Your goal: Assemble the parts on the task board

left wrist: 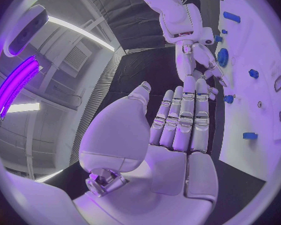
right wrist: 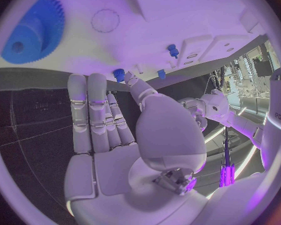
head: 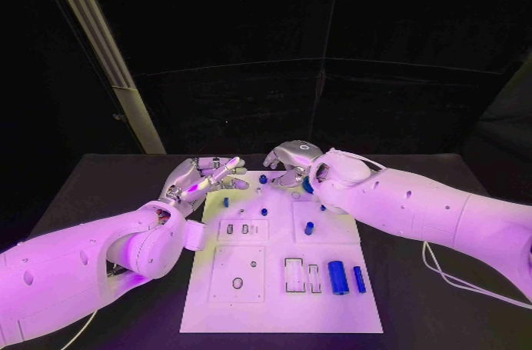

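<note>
Both hands hover empty at the far end of the white task board (head: pixel 277 304). The left hand (head: pixel 203 177) and right hand (head: pixel 290 161) hold straight, parted fingers. A blue gear (right wrist: pixel 34 27) lies just beside the right hand, probably next; approach slowly, square above it.

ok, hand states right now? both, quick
Left hand: open, fingers straight, holding nothing.
Right hand: open, fingers extended, holding nothing, at the task board's far edge.
</note>
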Action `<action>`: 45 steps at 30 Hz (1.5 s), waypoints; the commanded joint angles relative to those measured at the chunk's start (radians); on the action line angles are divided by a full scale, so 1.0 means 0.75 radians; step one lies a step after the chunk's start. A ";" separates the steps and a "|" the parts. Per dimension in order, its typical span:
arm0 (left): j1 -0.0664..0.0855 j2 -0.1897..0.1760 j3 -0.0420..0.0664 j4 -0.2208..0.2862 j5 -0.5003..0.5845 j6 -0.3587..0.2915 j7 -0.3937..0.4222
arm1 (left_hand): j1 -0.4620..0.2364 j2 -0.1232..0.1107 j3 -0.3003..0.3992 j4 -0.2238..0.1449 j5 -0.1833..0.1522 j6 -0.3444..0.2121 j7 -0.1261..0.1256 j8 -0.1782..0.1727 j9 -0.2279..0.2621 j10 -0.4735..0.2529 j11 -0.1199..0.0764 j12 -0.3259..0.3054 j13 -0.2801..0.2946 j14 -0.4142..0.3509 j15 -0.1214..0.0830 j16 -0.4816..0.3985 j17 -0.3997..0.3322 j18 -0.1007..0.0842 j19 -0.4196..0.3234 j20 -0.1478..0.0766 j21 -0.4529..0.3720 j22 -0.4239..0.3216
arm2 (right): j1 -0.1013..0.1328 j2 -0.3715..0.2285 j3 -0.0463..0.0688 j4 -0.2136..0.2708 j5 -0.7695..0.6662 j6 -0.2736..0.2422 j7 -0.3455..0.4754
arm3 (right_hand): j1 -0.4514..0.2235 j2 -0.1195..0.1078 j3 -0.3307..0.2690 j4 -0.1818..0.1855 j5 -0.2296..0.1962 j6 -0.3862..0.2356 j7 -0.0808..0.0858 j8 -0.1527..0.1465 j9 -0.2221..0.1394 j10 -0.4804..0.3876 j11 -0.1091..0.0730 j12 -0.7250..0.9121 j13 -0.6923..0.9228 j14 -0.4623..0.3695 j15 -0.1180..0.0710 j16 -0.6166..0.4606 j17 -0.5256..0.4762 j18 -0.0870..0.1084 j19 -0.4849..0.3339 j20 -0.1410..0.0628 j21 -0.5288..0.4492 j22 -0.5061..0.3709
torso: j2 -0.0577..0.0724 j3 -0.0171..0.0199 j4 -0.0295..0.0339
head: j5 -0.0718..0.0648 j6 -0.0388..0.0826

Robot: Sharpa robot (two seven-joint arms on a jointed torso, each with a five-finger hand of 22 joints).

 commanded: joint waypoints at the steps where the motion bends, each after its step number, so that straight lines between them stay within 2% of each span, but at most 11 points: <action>1: 0.003 -0.008 0.001 0.004 -0.001 0.021 -0.003 | -0.008 0.007 -0.010 0.000 -0.006 -0.001 0.003 -0.008 -0.001 -0.002 0.002 -0.005 -0.002 0.005 0.007 -0.004 0.002 0.007 0.005 0.004 -0.004 -0.002 | 0.008 -0.077 0.001 0.083 0.092 -0.090 -0.020 | 0.014 0.017 -0.009 0.010 0.017 0.053 -0.008 0.018 0.007 0.105 -0.017 0.056 0.015 0.023 -0.007 0.003 0.000 0.000 0.037 -0.011 0.035 0.051 | -0.004 0.0027 -0.0060 | 0.001 -0.001; 4: 0.004 -0.015 0.001 0.007 -0.001 0.021 -0.005 | -0.009 0.008 -0.010 0.000 -0.006 -0.002 0.003 -0.008 -0.001 -0.002 0.002 -0.006 -0.002 0.004 0.007 -0.005 0.002 0.007 0.005 0.004 -0.005 -0.002 | 0.011 -0.175 0.000 0.178 0.113 -0.068 -0.054 | 0.018 0.014 -0.015 0.020 0.023 0.089 -0.043 0.031 0.010 0.280 -0.061 0.144 0.054 0.055 -0.037 0.075 0.097 -0.014 0.091 -0.036 0.092 0.147 | -0.007 0.0067 -0.0163 | 0.004 0.000; 7: 0.004 -0.019 0.000 0.008 -0.001 0.022 -0.007 | -0.009 0.009 -0.011 0.001 -0.006 -0.002 0.002 -0.009 -0.001 -0.003 0.002 -0.008 -0.002 0.001 0.008 -0.008 0.002 0.006 0.004 0.004 -0.006 -0.003 | 0.012 -0.266 0.000 0.256 0.154 -0.011 -0.096 | -0.037 -0.016 -0.065 0.080 0.047 0.111 -0.084 0.035 0.008 0.431 -0.109 0.245 0.132 0.103 -0.078 0.219 0.301 -0.041 0.172 -0.077 0.180 0.296 | -0.011 0.0107 -0.0258 | 0.006 0.000; 11: 0.004 -0.020 0.000 0.008 -0.001 0.023 -0.008 | -0.009 0.009 -0.012 0.001 -0.006 -0.002 0.002 -0.010 -0.001 -0.003 0.002 -0.008 -0.002 0.000 0.008 -0.010 0.003 0.006 0.003 0.004 -0.007 -0.003 | 0.013 -0.372 0.000 0.331 0.244 0.090 -0.161 | -0.092 -0.047 -0.155 0.171 0.118 0.101 -0.098 0.030 0.001 0.499 -0.124 0.409 0.292 0.148 -0.093 0.449 0.649 -0.077 0.264 -0.098 0.297 0.500 | -0.014 0.0166 -0.0362 | 0.010 -0.003; 13: 0.004 -0.019 -0.001 0.006 -0.001 0.024 -0.009 | -0.009 0.009 -0.012 0.001 -0.006 -0.002 0.002 -0.010 -0.001 -0.003 0.002 -0.008 -0.002 0.000 0.008 -0.010 0.003 0.006 0.003 0.004 -0.007 -0.003 | 0.013 -0.401 0.000 0.345 0.266 0.121 -0.184 | -0.075 -0.043 -0.205 0.219 0.125 0.085 -0.096 0.027 -0.001 0.479 -0.122 0.591 0.495 0.149 -0.091 0.532 0.773 -0.088 0.281 -0.095 0.334 0.559 | -0.015 0.0190 -0.0404 | 0.012 -0.004; 16: 0.004 -0.017 -0.001 0.004 -0.001 0.026 -0.009 | -0.009 0.009 -0.012 0.001 -0.006 -0.002 0.002 -0.010 -0.001 -0.003 0.002 -0.008 -0.002 0.000 0.008 -0.010 0.003 0.006 0.003 0.004 -0.007 -0.003 | 0.014 -0.418 0.000 0.343 0.282 0.164 -0.209 | -0.025 -0.038 -0.288 0.299 0.131 0.051 -0.075 0.028 0.001 0.435 -0.112 0.904 0.848 0.148 -0.088 0.612 0.900 -0.099 0.284 -0.074 0.368 0.609 | -0.015 0.0213 -0.0443 | 0.015 -0.004; 17: 0.004 -0.016 -0.002 0.003 -0.001 0.028 -0.009 | -0.010 0.009 -0.012 0.001 -0.006 -0.002 0.001 -0.010 -0.001 -0.003 0.002 -0.009 -0.002 -0.001 0.009 -0.011 0.003 0.006 0.002 0.005 -0.007 -0.004 | 0.014 -0.420 0.000 0.338 0.284 0.182 -0.218 | -0.016 -0.045 -0.318 0.324 0.125 0.037 -0.074 0.028 -0.001 0.437 -0.105 0.992 0.947 0.149 -0.076 0.633 0.938 -0.096 0.287 -0.080 0.379 0.628 | -0.015 0.0222 -0.0451 | 0.016 -0.004; 21: 0.004 -0.011 -0.002 -0.002 -0.001 0.033 -0.010 | -0.010 0.009 -0.012 0.001 -0.006 -0.002 0.001 -0.010 -0.001 -0.003 0.002 -0.009 -0.002 -0.001 0.009 -0.011 0.003 0.006 0.002 0.005 -0.007 -0.004 | 0.014 -0.416 0.000 0.315 0.274 0.226 -0.247 | 0.044 -0.037 -0.373 0.381 0.130 0.017 -0.069 0.043 -0.001 0.441 -0.096 1.199 1.184 0.156 -0.065 0.685 1.033 -0.102 0.295 -0.070 0.409 0.676 | -0.012 0.0206 -0.0369 | 0.009 -0.004; 23: 0.004 -0.010 -0.003 -0.004 -0.001 0.035 -0.011 | -0.010 0.009 -0.012 0.001 -0.006 -0.002 0.001 -0.010 -0.001 -0.003 0.002 -0.009 -0.002 -0.001 0.009 -0.011 0.003 0.006 0.002 0.005 -0.007 -0.004 | 0.014 -0.406 0.000 0.300 0.263 0.234 -0.259 | 0.066 -0.034 -0.391 0.401 0.135 0.010 -0.067 0.051 0.000 0.445 -0.093 1.261 1.257 0.158 -0.061 0.699 1.060 -0.104 0.297 -0.067 0.420 0.693 | -0.012 0.0197 -0.0376 | 0.011 -0.006; 35: 0.004 -0.001 -0.007 -0.013 -0.001 0.039 -0.014 | -0.010 0.010 -0.013 0.002 -0.006 -0.001 0.001 -0.010 -0.001 -0.003 0.002 -0.010 -0.002 -0.002 0.009 -0.013 0.003 0.006 0.002 0.005 -0.008 -0.004 | 0.014 -0.349 0.000 0.253 0.213 0.242 -0.284 | 0.118 -0.009 -0.411 0.420 0.150 -0.007 -0.061 0.068 -0.001 0.512 -0.087 1.456 1.475 0.172 -0.055 0.749 1.160 -0.119 0.330 -0.059 0.465 0.780 | -0.011 0.0189 -0.0377 | 0.012 -0.014; 45: 0.004 0.001 -0.007 -0.015 -0.001 0.041 -0.015 | -0.010 0.010 -0.013 0.002 -0.006 -0.001 0.001 -0.010 -0.001 -0.003 0.002 -0.010 -0.002 -0.002 0.009 -0.013 0.003 0.006 0.002 0.005 -0.008 -0.004 | 0.014 -0.323 0.000 0.250 0.180 0.205 -0.277 | 0.131 0.004 -0.432 0.423 0.152 -0.006 -0.059 0.090 -0.001 0.598 -0.082 1.646 1.683 0.203 -0.048 0.836 1.330 -0.140 0.392 -0.051 0.517 0.897 | -0.012 0.0189 -0.0379 | 0.015 -0.022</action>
